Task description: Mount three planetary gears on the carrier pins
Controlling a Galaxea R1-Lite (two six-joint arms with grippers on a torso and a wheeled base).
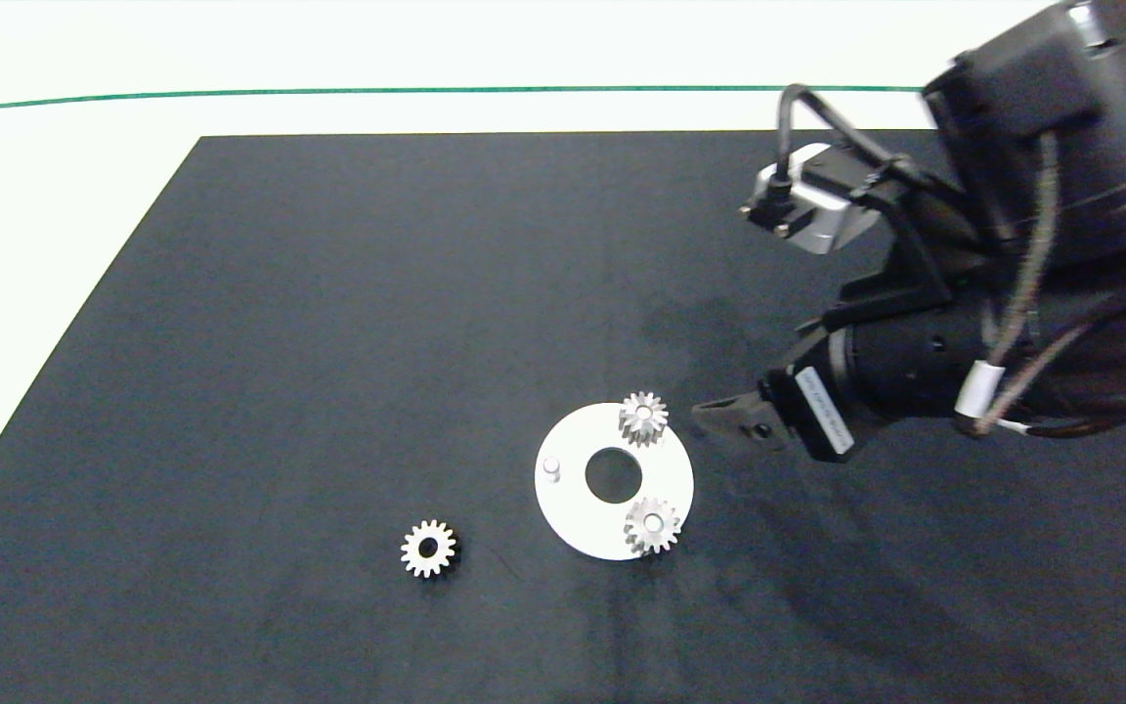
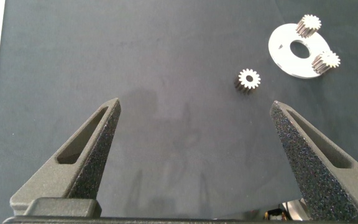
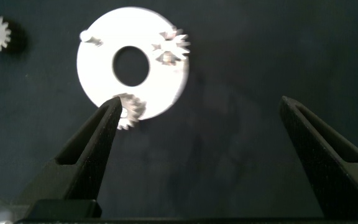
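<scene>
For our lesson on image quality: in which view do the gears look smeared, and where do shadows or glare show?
Right wrist view: the gears on the white disc look smeared, especially one planetary gear. Head view: crisp; the loose gear is sharp, with faint arm shadows on the black mat. Left wrist view: sharp, with soft shadows.

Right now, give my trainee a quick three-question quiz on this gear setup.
1. How many gears sit on the disc?
2. True or false: the loose gear touches the disc.
3. Which gripper is nearest the disc: A left, B right?

Key: 1. Two, the far gear and the near gear; one pin is bare. 2. False; it lies apart on the mat. 3. B; the right gripper is beside the disc, jaws open.
</scene>
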